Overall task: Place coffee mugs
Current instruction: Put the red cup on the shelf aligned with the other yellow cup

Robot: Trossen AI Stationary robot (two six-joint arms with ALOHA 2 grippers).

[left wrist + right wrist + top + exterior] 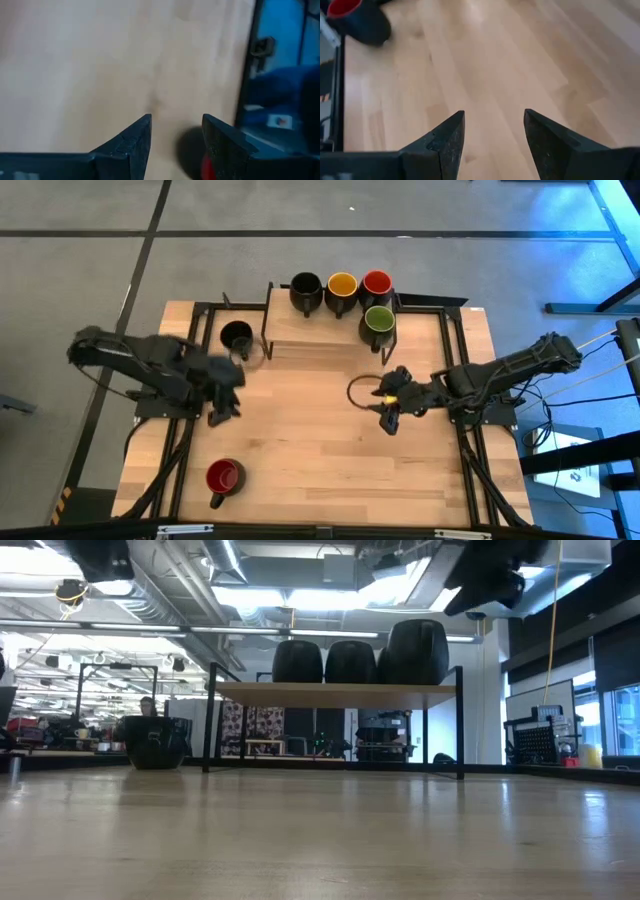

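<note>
Four black-outside mugs stand on the low wooden shelf at the table's far side: black-inside, yellow-orange, red and, in front of it, green. Another black-inside mug stands on the table left of the shelf. A red-inside mug stands upright near the near left corner. My left gripper hovers open over the table's left middle, between those two table mugs. My right gripper hovers open right of centre, below the green mug. Both are empty.
The shelf's thin black legs stand on the table. Bare wood stretches between the two grippers and toward the near edge. In the right wrist view the red-inside mug shows far off; black frame rails run along the table's sides.
</note>
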